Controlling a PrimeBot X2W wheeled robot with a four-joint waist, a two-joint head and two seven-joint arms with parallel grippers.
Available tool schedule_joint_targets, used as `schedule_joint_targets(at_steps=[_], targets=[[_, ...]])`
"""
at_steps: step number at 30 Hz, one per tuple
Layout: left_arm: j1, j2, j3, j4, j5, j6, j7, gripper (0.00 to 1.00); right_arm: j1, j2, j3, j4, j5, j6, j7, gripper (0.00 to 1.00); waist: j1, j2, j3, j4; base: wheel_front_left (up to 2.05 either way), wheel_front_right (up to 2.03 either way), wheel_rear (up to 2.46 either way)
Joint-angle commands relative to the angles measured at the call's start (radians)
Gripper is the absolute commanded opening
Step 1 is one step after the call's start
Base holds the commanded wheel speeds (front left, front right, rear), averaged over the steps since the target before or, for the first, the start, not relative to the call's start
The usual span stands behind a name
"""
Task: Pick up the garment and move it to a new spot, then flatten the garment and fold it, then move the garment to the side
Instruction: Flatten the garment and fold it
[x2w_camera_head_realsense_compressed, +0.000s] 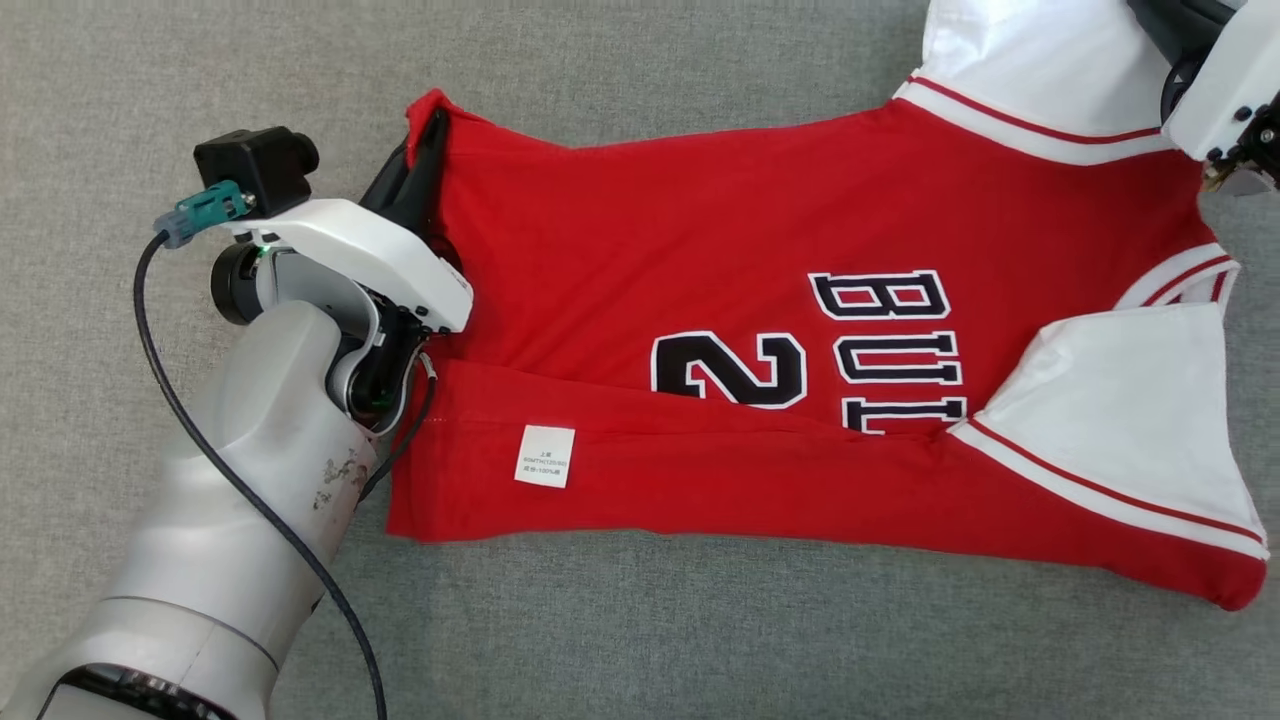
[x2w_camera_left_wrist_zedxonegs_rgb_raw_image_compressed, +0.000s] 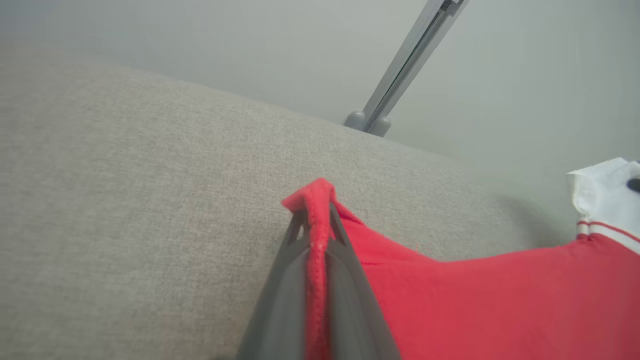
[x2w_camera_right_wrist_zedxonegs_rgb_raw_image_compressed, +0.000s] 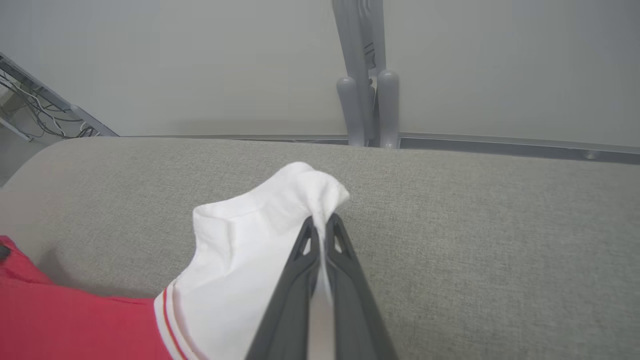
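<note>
A red jersey (x2w_camera_head_realsense_compressed: 720, 230) with white sleeves and dark lettering lies spread sideways on the grey fabric surface (x2w_camera_head_realsense_compressed: 640, 620), its near edge folded over and showing a white label (x2w_camera_head_realsense_compressed: 545, 456). My left gripper (x2w_camera_head_realsense_compressed: 428, 125) is shut on the jersey's red hem corner (x2w_camera_left_wrist_zedxonegs_rgb_raw_image_compressed: 315, 200) at the far left, lifting it a little. My right gripper (x2w_camera_right_wrist_zedxonegs_rgb_raw_image_compressed: 320, 225) is shut on the edge of the far white sleeve (x2w_camera_right_wrist_zedxonegs_rgb_raw_image_compressed: 255, 250); its pale wrist (x2w_camera_head_realsense_compressed: 1225, 90) shows at the head view's top right. The near white sleeve (x2w_camera_head_realsense_compressed: 1130, 420) lies flat at the right.
The grey surface ends at a far edge with a pale wall behind. A grey metal post (x2w_camera_right_wrist_zedxonegs_rgb_raw_image_compressed: 367, 75) stands beyond that edge. Cables (x2w_camera_right_wrist_zedxonegs_rgb_raw_image_compressed: 35, 110) hang at the far left of the right wrist view. A black cable (x2w_camera_head_realsense_compressed: 230, 480) loops along my left forearm.
</note>
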Motion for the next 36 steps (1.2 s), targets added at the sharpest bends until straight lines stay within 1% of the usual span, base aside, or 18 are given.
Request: schedule_joint_targets(at_steps=[1, 6, 8, 11, 14, 18, 23, 26, 29, 33, 36], targets=[[0.011, 0.011, 0.011, -0.003, -0.014, -0.005, -0.005, 0.00, 0.024, -0.016, 0.009, -0.018, 0.017, 0.000, -0.013, 0.00, -0.0001, 0.0000, -0.016, -0.011, 0.00, 0.00, 0.00], [0.033, 0.028, 0.032, -0.027, -0.044, -0.005, -0.009, 0.00, 0.095, -0.065, 0.058, -0.119, 0.080, 0.000, -0.061, 0.00, -0.0001, 0.0000, -0.054, -0.033, 0.00, 0.00, 0.00], [0.052, 0.027, 0.041, -0.043, -0.053, -0.002, -0.012, 0.00, 0.133, -0.086, 0.074, -0.159, 0.102, 0.000, -0.090, 0.00, -0.0001, 0.0000, -0.071, -0.040, 0.00, 0.00, 0.00], [0.094, 0.022, 0.052, -0.087, -0.066, 0.022, -0.018, 0.00, 0.194, -0.113, 0.097, -0.215, 0.126, 0.000, -0.137, 0.00, -0.0001, 0.0000, -0.098, -0.049, 0.00, 0.00, 0.00], [0.147, 0.030, 0.061, -0.148, -0.078, 0.046, -0.020, 0.00, 0.254, -0.130, 0.116, -0.260, 0.142, 0.000, -0.187, 0.00, -0.0001, 0.0000, -0.126, -0.056, 0.00, 0.00, 0.00], [0.233, 0.053, 0.072, -0.258, -0.084, 0.087, -0.022, 0.00, 0.344, -0.149, 0.125, -0.317, 0.166, 0.000, -0.261, 0.00, -0.0001, 0.0000, -0.166, -0.063, 0.00, 0.00, 0.00], [0.380, 0.097, 0.099, -0.436, -0.097, 0.145, -0.028, 0.00, 0.483, -0.176, 0.132, -0.382, 0.154, 0.000, -0.355, 0.00, -0.0001, 0.0000, -0.207, -0.071, 0.00, 0.00, 0.00], [0.484, 0.117, 0.121, -0.542, -0.103, 0.184, -0.031, 0.00, 0.569, -0.176, 0.121, -0.407, 0.146, 0.000, -0.413, 0.00, -0.0001, 0.0000, -0.226, -0.077, 0.00, 0.00, 0.00], [0.588, 0.123, 0.142, -0.634, -0.119, 0.210, -0.034, 0.00, 0.648, -0.166, 0.107, -0.423, 0.139, 0.000, -0.454, 0.00, -0.0001, 0.0000, -0.238, -0.082, 0.00, 0.00, 0.00], [0.687, 0.122, 0.143, -0.686, -0.126, 0.240, -0.035, 0.00, 0.724, -0.148, 0.092, -0.426, 0.135, 0.000, -0.478, 0.00, -0.0001, 0.0000, -0.250, -0.087, 0.00, 0.00, 0.00], [0.727, 0.114, 0.146, -0.691, -0.135, 0.250, -0.035, 0.01, 0.763, -0.134, 0.079, -0.411, 0.123, 0.000, -0.492, 0.00, -0.0001, 0.0000, -0.254, -0.089, 0.00, 0.00, 0.00]])
